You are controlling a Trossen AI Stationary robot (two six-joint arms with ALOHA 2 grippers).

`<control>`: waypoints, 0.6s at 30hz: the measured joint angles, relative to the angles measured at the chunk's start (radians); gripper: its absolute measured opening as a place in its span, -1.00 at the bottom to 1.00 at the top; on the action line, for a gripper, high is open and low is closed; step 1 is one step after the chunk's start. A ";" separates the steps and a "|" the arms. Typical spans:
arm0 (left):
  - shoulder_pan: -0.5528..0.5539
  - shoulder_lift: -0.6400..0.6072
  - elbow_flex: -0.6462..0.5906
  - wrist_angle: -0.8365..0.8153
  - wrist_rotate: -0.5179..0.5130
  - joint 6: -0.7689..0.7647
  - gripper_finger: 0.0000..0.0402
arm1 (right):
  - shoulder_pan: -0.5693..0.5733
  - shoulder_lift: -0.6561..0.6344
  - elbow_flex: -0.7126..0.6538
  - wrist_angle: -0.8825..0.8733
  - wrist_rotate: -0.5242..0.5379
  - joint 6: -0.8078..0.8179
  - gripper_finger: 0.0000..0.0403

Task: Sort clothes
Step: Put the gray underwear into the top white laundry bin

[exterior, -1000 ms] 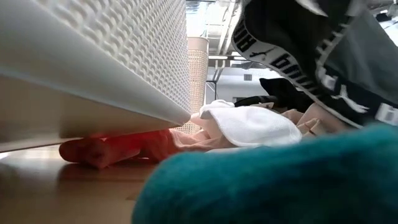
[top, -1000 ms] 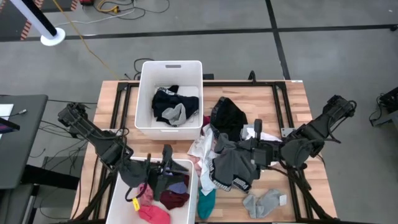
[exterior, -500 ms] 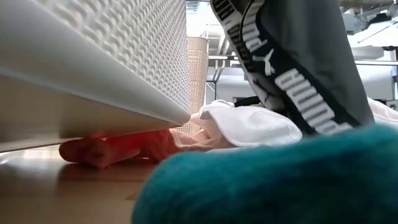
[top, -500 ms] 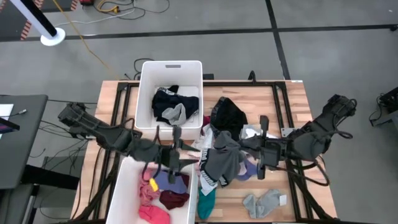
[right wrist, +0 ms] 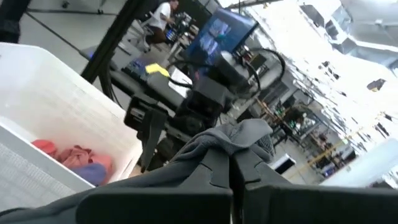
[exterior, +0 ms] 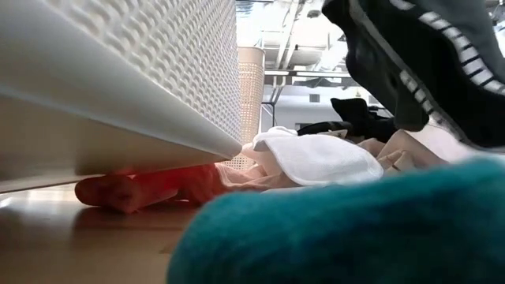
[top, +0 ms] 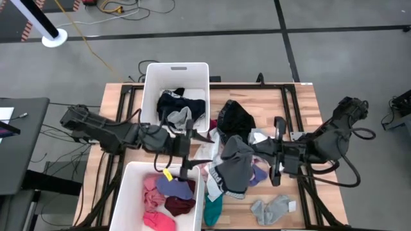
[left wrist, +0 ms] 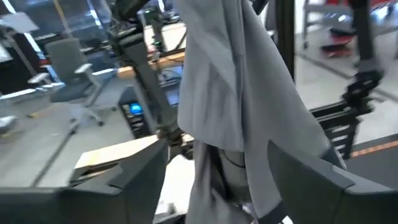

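1. High view: dark grey fabric garment with a black-and-white lettered waistband (top: pixel 232 168) hangs above the table's middle, pinched in the shut right gripper (top: pixel 252 147). Left gripper (top: pixel 191 149) sits just beside it, fingers spread, holding nothing. Far white rectangular plastic bin (top: pixel 175 74) holds black, white and grey pieces; near white plastic bin (top: pixel 126 192) holds pink, maroon and purple ones.
2. Low view: teal fabric (exterior: pixel 347 229) fills the foreground; white folded cloth (exterior: pixel 319 158) lies behind.
3. Left wrist view: grey garment (left wrist: pixel 236 106) hangs straight ahead, between the parted fingers.
4. Right wrist view: fingers clamp the grey cloth (right wrist: pixel 239 140).
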 joint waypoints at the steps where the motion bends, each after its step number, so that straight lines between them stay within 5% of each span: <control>1: 0.008 0.000 0.000 0.005 0.021 -0.012 0.41 | 0.000 0.000 0.000 0.009 -0.006 -0.006 -1.00; 10: 0.053 0.029 0.000 0.069 0.183 -0.034 0.57 | -0.045 0.000 0.000 0.081 -0.107 -0.055 -1.00; 18: 0.085 0.105 -0.003 0.187 0.226 -0.030 0.58 | -0.124 0.003 0.000 0.130 -0.265 -0.068 -1.00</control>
